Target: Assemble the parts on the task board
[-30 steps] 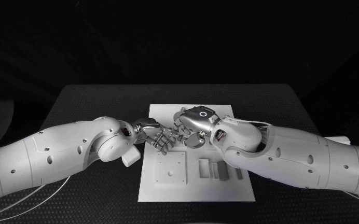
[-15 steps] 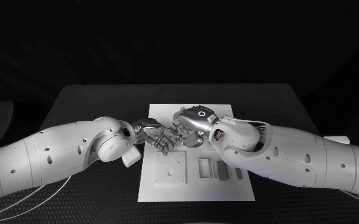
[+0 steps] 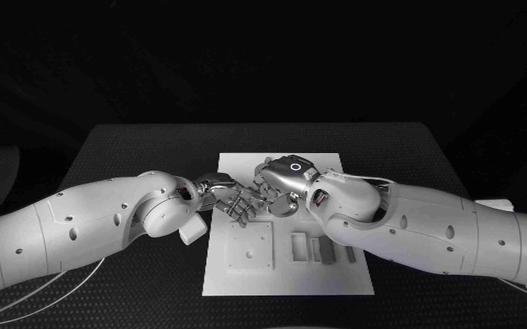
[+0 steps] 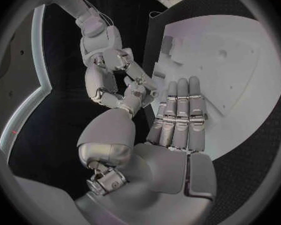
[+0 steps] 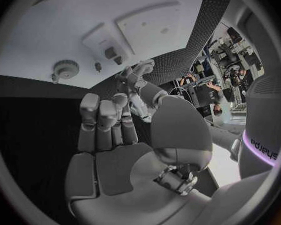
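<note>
The white task board (image 3: 288, 279) lies in the middle of the black table. My left hand (image 3: 231, 203) and right hand (image 3: 280, 184) meet over its far-left part, close together. In the left wrist view my left hand (image 4: 178, 120) holds its fingers straight and together above the board (image 4: 240, 60), with nothing in them, and the right hand (image 4: 109, 60) is close to its thumb. My right hand (image 5: 106, 130) has its fingers bent and holds nothing. A square plate (image 3: 250, 247) and four narrow parts (image 3: 298, 247) (image 3: 322, 250) sit on the board's near half.
In the right wrist view the board (image 5: 65, 15) carries a round grey part (image 5: 65, 67), a small recessed block (image 5: 106, 45) and the square plate (image 5: 147, 22). Black table surface (image 3: 132, 154) runs around the board on all sides.
</note>
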